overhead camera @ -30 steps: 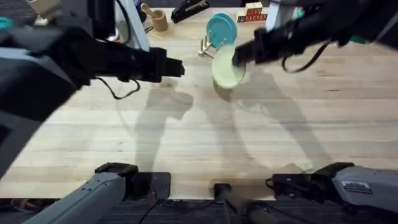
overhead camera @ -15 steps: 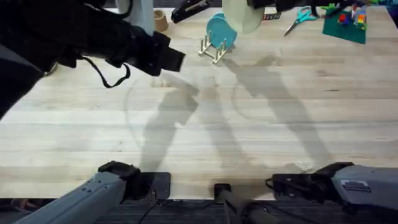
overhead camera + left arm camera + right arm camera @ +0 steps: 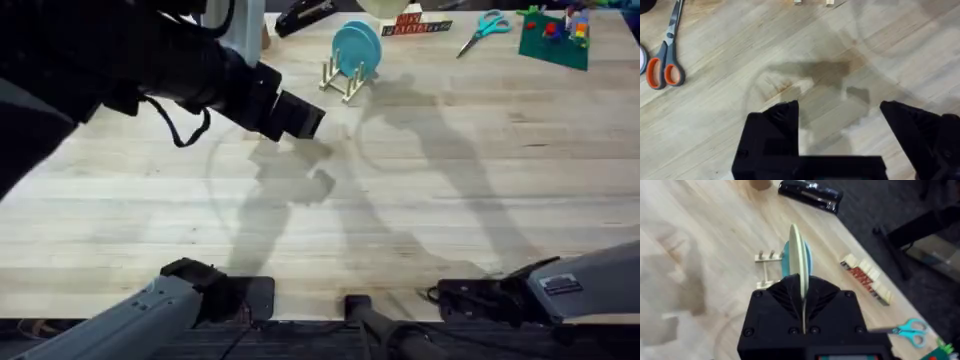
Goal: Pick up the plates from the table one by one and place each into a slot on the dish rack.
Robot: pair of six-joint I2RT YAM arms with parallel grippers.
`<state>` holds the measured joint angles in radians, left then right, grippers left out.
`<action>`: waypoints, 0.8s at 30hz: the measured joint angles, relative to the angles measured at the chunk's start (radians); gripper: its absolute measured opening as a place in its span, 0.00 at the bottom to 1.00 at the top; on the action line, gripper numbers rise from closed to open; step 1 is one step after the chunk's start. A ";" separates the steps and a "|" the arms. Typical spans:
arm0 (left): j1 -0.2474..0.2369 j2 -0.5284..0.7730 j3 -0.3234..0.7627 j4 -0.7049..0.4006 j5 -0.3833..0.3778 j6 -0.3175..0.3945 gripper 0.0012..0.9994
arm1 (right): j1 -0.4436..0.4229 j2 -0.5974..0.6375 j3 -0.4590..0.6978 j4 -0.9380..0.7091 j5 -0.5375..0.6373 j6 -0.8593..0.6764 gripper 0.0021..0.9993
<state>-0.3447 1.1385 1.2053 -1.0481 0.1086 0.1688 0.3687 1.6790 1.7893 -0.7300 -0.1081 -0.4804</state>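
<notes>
Clamped edge-on in the right gripper (image 3: 802, 311), the pale cream-yellow round plate (image 3: 797, 260) hangs above the small light wooden dish rack (image 3: 768, 271), parallel to the two sky-blue round plates (image 3: 806, 262) already slotted there, while the left gripper (image 3: 840, 131) hovers spread and empty.

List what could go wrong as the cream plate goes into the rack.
1. The right gripper pinches the cream plate edge-on by its rim alone, so it may pivot or slip on the way down.
2. Two blue plates already stand in the dish rack; the cream plate hangs directly above them and could strike them or miss an empty slot.
3. The rack looks light and may shift if nudged.
</notes>
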 joint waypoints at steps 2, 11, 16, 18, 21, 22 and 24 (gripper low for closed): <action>0.000 0.000 0.000 0.000 -0.001 0.000 1.00 | 0.000 0.011 0.002 0.017 0.000 -0.028 0.03; 0.000 0.000 0.000 0.000 -0.002 0.000 1.00 | 0.000 0.036 0.002 0.035 0.001 -0.075 0.03; 0.000 0.000 0.000 0.000 -0.002 0.000 1.00 | 0.000 0.036 0.002 0.035 0.004 -0.082 0.03; 0.000 0.000 0.000 0.000 -0.002 0.000 1.00 | 0.000 0.036 0.002 0.035 0.004 -0.082 0.03; 0.000 0.000 0.000 0.000 -0.002 0.000 1.00 | 0.000 0.036 0.002 0.035 0.004 -0.082 0.03; 0.000 0.000 0.000 0.000 -0.002 0.000 1.00 | 0.000 0.036 0.002 0.035 0.004 -0.082 0.03; 0.000 0.000 0.000 0.000 -0.002 0.000 0.99 | 0.000 0.036 0.002 0.035 0.004 -0.082 0.03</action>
<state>-0.3447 1.1387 1.2053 -1.0482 0.1070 0.1692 0.3687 1.7149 1.7916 -0.6952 -0.1043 -0.5621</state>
